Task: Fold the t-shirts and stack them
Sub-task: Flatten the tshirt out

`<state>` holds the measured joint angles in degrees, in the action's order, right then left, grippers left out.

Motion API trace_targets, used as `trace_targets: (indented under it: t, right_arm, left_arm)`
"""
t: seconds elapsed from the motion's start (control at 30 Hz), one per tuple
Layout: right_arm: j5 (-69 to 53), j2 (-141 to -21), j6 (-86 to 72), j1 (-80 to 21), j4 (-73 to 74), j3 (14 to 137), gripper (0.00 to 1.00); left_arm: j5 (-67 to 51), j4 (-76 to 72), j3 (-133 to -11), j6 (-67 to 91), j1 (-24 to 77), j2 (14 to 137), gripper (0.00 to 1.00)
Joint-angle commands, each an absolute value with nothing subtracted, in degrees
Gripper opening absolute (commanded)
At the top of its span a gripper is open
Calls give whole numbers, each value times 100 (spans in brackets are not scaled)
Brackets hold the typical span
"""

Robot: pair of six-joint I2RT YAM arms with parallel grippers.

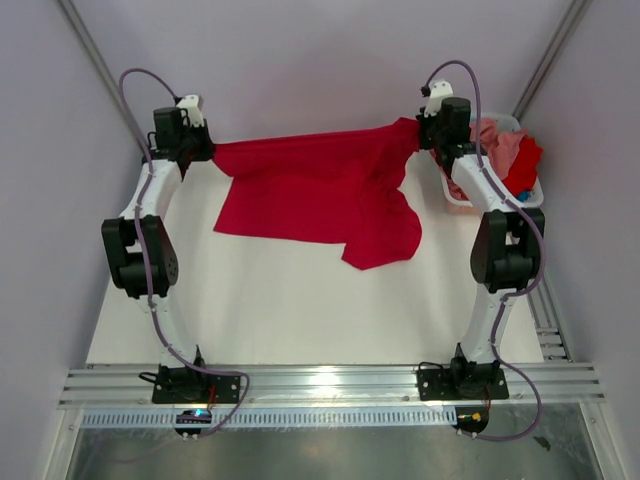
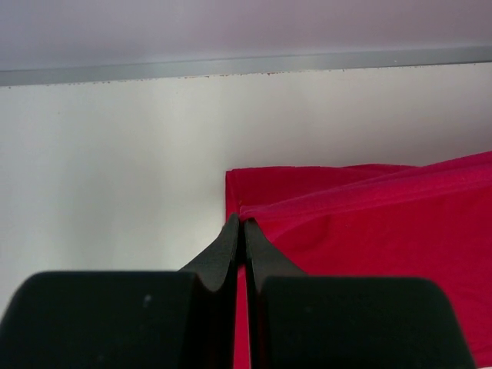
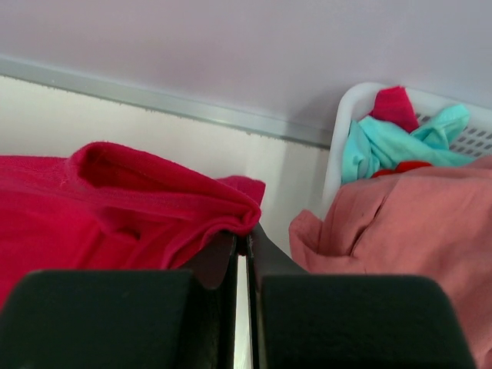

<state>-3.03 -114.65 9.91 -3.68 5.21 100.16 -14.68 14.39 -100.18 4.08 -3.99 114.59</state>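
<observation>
L pincer [image 2: 243, 223], R pincer [image 3: 244, 235] tight on tee [image 1: 300, 195]

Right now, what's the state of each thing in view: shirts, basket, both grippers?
Bright red cloth t-shirt: unfolded, spread wide on the table, far edge stretched between both grippers.
Left gripper: shut on the red t-shirt's corner.
Right gripper: shut on bunched red cloth.
White plastic basket: holds crumpled shirts.
Salmon pink cloth shirt: crumpled, in basket.
Teal cloth shirt: crumpled, in basket.
</observation>
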Motion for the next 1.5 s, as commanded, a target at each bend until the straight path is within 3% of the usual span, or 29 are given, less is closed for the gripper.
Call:
trace_targets:
  t: [0.0, 0.23, 0.33, 0.8, 1.03, 1.3, 1.47]
  right_arm:
    - [273, -10663, 1090, -220, 35, 9810, 3]
    - [343, -9294, 1178, -281, 587, 9774, 3]
    - [97, -8598, 906, -281, 790, 9467, 3]
    - [-237, -5092, 897, -633, 3030, 9342, 3]
    - [-466, -4194, 738, -624, 3735, 9501, 3]
    - [-624, -3823, 738, -624, 4271, 9703, 3]
    - [-642, -3631, 747, -607, 4403, 9686, 3]
  left_arm:
    - [-694, 1091, -9828, 237, -598, 11093, 0]
    - [-983, 2013, -9943, 562, -598, 9855, 0]
    - [-1177, 1942, -9476, 738, -563, 8844, 0]
    - [-1714, 4542, -8991, 651, -536, 4759, 0]
    - [-1591, 5607, -8895, 414, -536, 3351, 0]
    - [-1635, 6073, -8227, 62, -536, 2549, 0]
    - [-1818, 6266, -8515, 62, -536, 2452, 0]
